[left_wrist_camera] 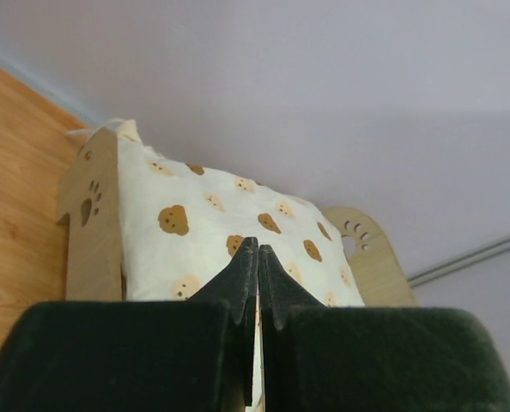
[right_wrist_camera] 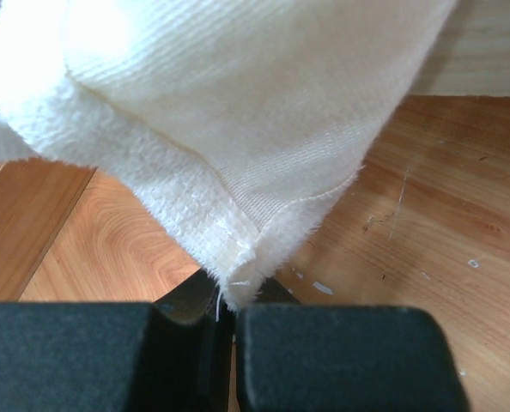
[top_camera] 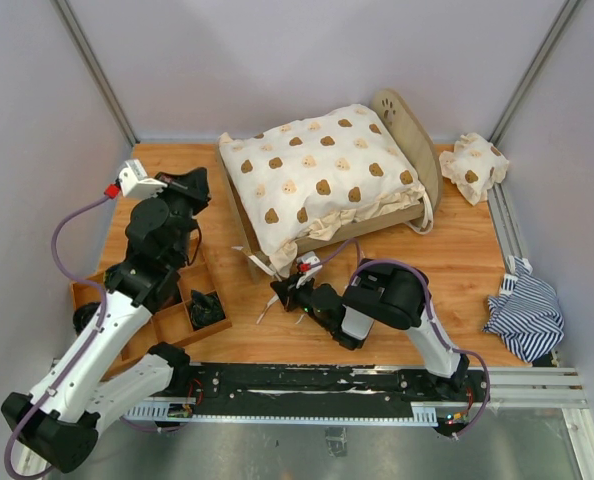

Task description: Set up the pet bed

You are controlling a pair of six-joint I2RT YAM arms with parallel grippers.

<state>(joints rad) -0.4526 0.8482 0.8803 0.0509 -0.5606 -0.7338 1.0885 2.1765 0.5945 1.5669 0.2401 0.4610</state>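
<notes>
The pet bed stands at the back of the table, a plywood frame with an arched paw-print headboard at its right end. A cream bear-print cover lies puffed over it. My right gripper is low in front of the bed, shut on the cover's corner. My left gripper hovers left of the bed, shut with nothing in it. The left wrist view looks along the shut left gripper at the footboard, the cover and the headboard.
A small bear-print pillow lies right of the headboard. A crumpled blue-and-white striped cloth sits at the right edge by metal rails. A wooden compartment tray holding dark parts stands under my left arm. Loose white ties trail on the wood.
</notes>
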